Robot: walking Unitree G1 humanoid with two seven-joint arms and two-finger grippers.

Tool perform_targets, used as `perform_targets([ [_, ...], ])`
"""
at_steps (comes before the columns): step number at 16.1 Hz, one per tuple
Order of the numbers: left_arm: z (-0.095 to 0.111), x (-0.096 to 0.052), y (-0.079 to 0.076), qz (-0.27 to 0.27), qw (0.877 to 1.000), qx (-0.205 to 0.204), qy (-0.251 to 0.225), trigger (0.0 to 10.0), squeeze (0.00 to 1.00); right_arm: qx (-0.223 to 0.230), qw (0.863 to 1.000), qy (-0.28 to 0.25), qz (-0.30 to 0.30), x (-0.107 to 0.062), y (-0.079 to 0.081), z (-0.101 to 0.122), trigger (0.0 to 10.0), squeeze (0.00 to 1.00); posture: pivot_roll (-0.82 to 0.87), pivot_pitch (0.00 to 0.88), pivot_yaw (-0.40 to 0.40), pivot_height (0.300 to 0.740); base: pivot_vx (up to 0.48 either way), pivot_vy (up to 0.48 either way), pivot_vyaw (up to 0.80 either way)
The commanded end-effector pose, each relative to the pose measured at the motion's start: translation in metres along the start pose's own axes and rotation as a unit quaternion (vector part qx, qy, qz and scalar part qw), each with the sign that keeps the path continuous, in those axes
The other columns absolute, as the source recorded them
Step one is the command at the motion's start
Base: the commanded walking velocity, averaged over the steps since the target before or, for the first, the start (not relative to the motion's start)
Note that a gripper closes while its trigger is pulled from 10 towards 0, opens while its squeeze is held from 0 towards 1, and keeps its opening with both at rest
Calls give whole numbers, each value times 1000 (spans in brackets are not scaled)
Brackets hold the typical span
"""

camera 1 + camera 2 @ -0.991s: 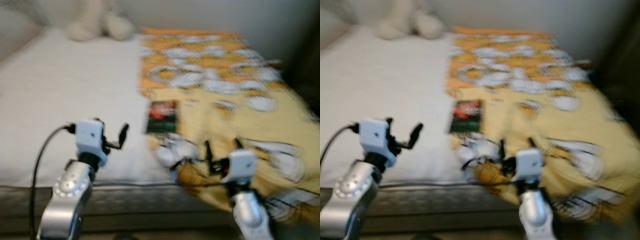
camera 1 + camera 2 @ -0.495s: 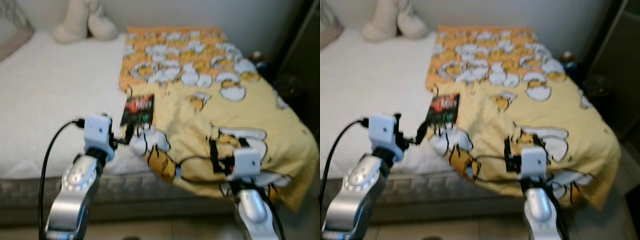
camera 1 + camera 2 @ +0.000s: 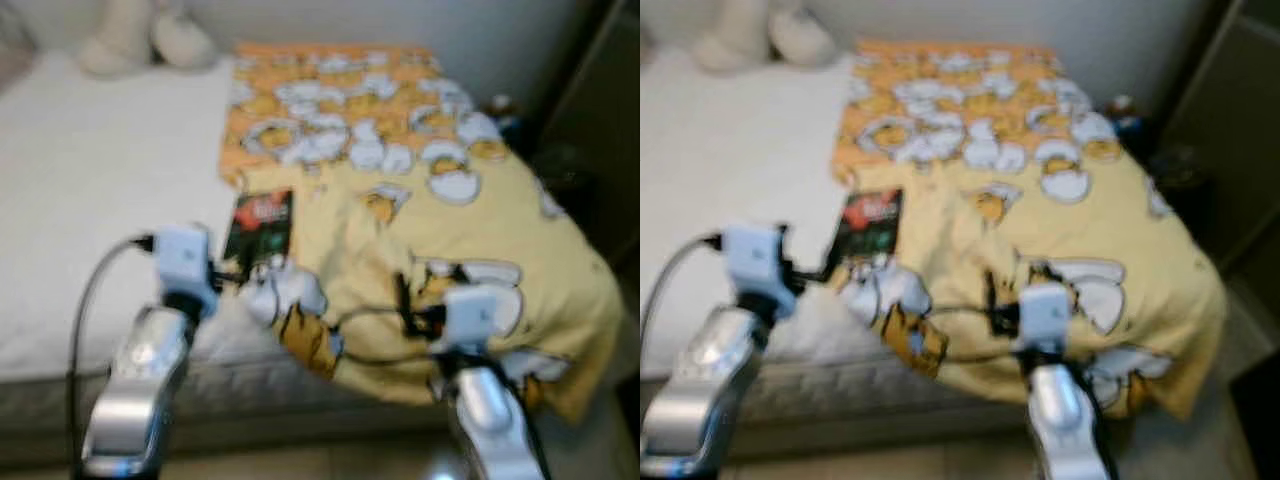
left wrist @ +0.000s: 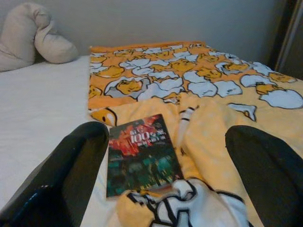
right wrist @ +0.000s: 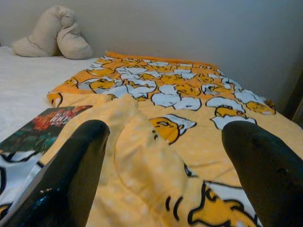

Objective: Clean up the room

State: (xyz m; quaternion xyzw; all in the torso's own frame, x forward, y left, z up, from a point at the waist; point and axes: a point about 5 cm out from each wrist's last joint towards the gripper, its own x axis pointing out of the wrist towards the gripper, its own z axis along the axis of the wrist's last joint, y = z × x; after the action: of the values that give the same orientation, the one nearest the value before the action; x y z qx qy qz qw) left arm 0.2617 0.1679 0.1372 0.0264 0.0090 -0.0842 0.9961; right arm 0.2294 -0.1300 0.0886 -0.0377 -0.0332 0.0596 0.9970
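A yellow and orange blanket (image 3: 400, 150) with an egg cartoon print lies rumpled over the right half of the bed. Its near corner (image 3: 285, 300) is bunched at the mattress edge. A dark book (image 3: 260, 225) with a red and green cover rests on the blanket's left edge. My left gripper (image 3: 245, 272) hovers just before the book (image 4: 139, 153) and the bunched corner, its fingers (image 4: 71, 175) wide apart and open. My right gripper (image 3: 415, 305) is over the blanket (image 5: 165, 94) near the bed's front edge, open, with nothing between its fingers (image 5: 267, 170).
The bed's white sheet (image 3: 90, 180) spreads out to the left. A beige plush pillow (image 3: 140, 40) lies at the far corner by the wall. A dark cabinet (image 3: 600, 100) stands close to the right of the bed. Pale floor (image 3: 330, 465) runs below the mattress.
The camera has swung right and steadied, so the whole bed sits further left in the picture. My left gripper is now close to the book and the bunched blanket corner.
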Motion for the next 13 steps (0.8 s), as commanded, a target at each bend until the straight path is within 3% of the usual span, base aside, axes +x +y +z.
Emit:
perform_targets([
  [1,2,2,-8,-16,1000,3,-4,10000,0,-7,1000,9,-13,-2,-10,-2,10000,0,63,0,9,740,461,0,0],
  [4,2,4,-12,-33,999,12,-2,10000,0,-7,1000,10,-9,-2,-8,-3,10000,0,64,0,12,740,480,0,0],
  [11,1,6,-4,-17,1000,5,5,10000,0,-3,1000,17,-5,-7,-3,-5,10000,0,50,0,29,740,480,0,0],
  [13,-1,6,-2,-4,1000,4,11,10000,0,-7,1000,18,-6,-6,-4,-4,10000,0,50,0,25,740,0,0,0],
])
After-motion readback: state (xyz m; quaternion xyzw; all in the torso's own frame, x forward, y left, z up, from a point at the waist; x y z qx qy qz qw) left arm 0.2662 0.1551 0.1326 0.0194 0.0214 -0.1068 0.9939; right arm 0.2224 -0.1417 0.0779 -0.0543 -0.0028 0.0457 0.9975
